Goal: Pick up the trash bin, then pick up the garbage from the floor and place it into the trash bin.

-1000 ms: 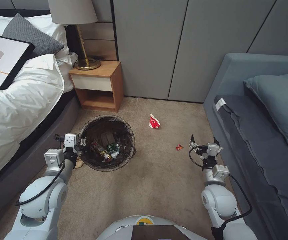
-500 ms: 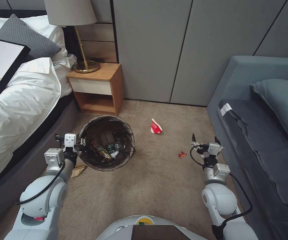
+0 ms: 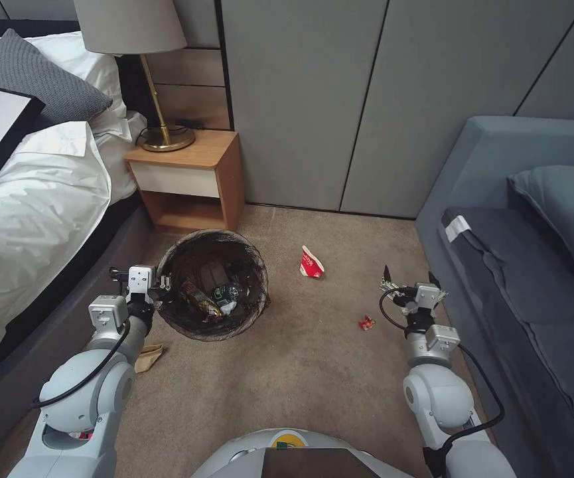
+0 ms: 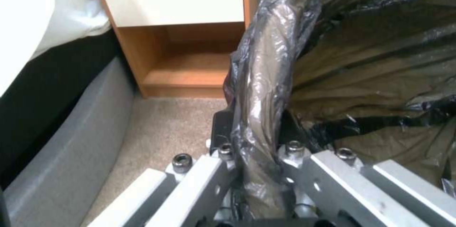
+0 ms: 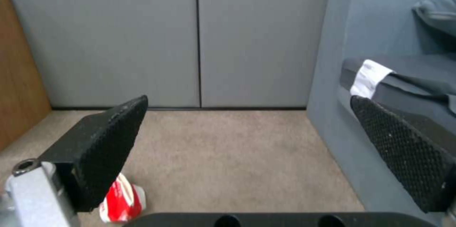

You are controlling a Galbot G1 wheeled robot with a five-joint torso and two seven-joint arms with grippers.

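Garbage: small red wrapper (image 3: 367, 323) at centre-right lies just left of the open right gripper (image 3: 407, 284); left gripper (image 3: 161, 287) clamps the bin (image 3: 212, 284) rim.

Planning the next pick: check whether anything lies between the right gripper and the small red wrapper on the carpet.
Nothing visible does. The right gripper hangs open above bare floor, and the small red wrapper lies just to its left, with only carpet between them. The left gripper holds the trash bin.
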